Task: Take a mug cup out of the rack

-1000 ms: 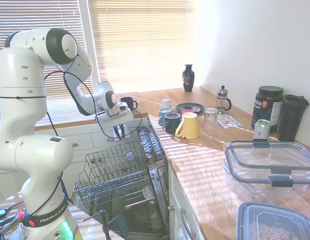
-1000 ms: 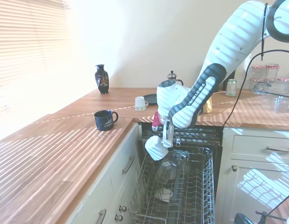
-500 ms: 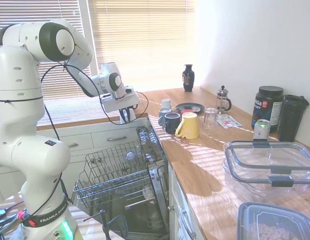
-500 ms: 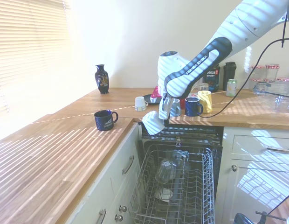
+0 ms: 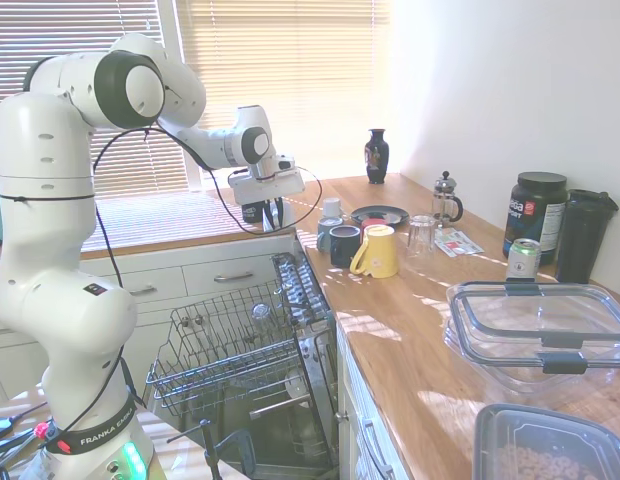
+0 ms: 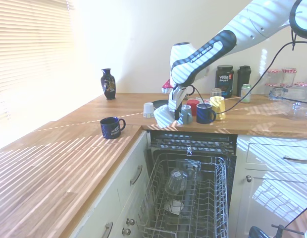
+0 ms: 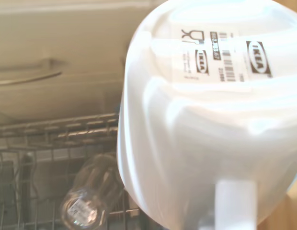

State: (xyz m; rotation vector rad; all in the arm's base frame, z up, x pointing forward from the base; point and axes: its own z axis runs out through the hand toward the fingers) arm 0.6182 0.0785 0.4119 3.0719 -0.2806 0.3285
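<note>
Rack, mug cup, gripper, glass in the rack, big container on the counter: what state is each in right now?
rack: pulled out, glassware inside.
mug cup: out of the rack, held over the counter edge, tilted.
gripper: shut on the mug cup.
glass: lying tilted in the rack.
clear container: lid on.

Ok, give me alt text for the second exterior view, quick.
The white arm's claw holds the white mug cup tilted above the counter edge, clear of the open wire rack below. A glass lies in the rack; a dark blue mug sits on the counter.
</note>
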